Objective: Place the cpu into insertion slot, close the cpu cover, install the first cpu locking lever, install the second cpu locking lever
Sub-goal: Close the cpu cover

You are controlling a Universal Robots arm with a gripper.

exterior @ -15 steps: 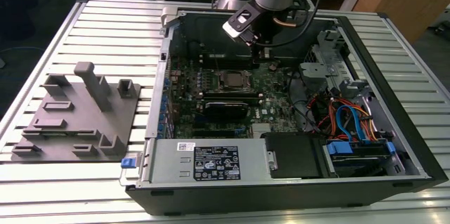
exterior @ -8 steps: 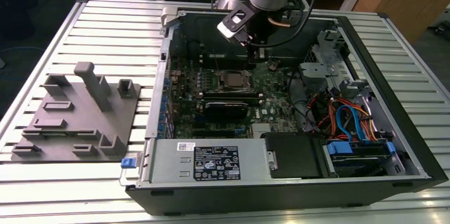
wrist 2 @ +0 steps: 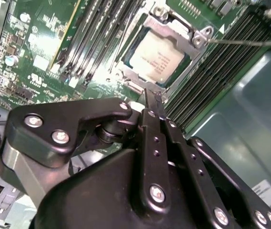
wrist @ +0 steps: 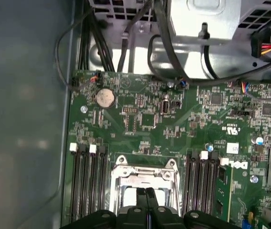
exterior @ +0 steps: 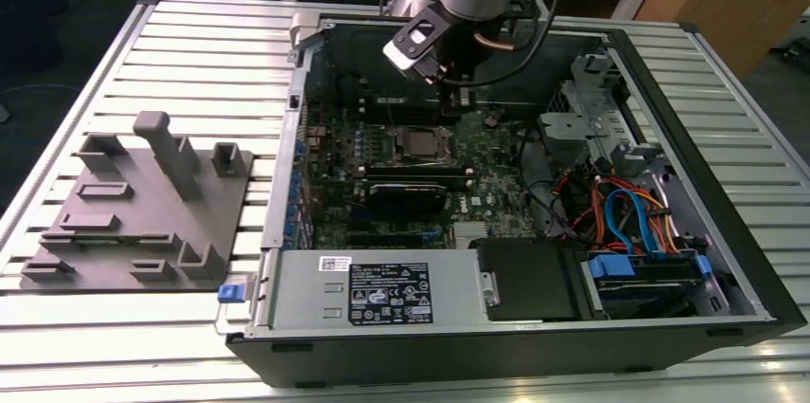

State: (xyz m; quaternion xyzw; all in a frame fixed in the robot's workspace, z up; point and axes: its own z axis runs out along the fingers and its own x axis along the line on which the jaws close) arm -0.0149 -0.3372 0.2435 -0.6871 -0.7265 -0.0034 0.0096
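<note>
In the exterior view the insertion slot sits at the centre of the frame on the green board, with the arm over the upper middle. In the second wrist view the cpu lies seated in it, and the cpu cover looks folded down around it, so I judge the first 2 steps done. The claw hovers just beside the socket, clenched with its tips together on nothing, and 1 thin lever rod juts from a socket corner, so I judge that lever unlatched; the other I cannot make out.
</note>
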